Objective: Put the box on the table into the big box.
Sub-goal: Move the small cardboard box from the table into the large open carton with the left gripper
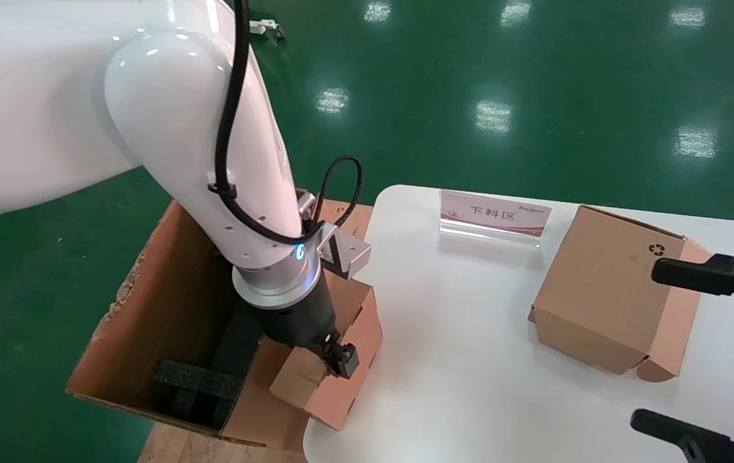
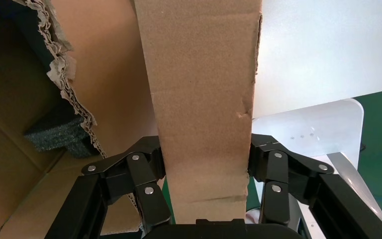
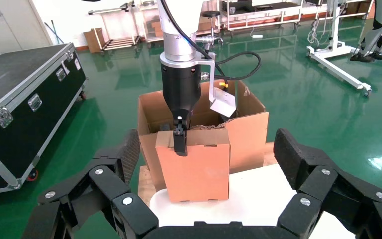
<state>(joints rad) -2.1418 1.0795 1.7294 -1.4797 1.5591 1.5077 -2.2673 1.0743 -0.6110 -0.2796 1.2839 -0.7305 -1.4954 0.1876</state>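
The slim brown box [image 1: 348,384] stands on edge at the table's [image 1: 469,360] near left corner, right beside the big box [image 1: 167,283]. My left gripper [image 1: 336,357] is shut on the box's upper edge, one finger on each broad face. The left wrist view shows the box [image 2: 204,89] between the fingers [image 2: 146,172], with the big box's torn rim [image 2: 72,94] beside it. The right wrist view shows the box [image 3: 194,169], the left gripper [image 3: 179,142] and the big box [image 3: 248,129] behind. My right gripper [image 1: 646,344] is open and empty at the table's right side.
A cube-like cardboard box [image 1: 605,283] with a recycling symbol sits on the table by the right gripper. A clear sign stand [image 1: 494,215] is at the table's far edge. Black foam blocks [image 1: 199,379] lie inside the big box. A black flight case [image 3: 25,99] stands on the green floor.
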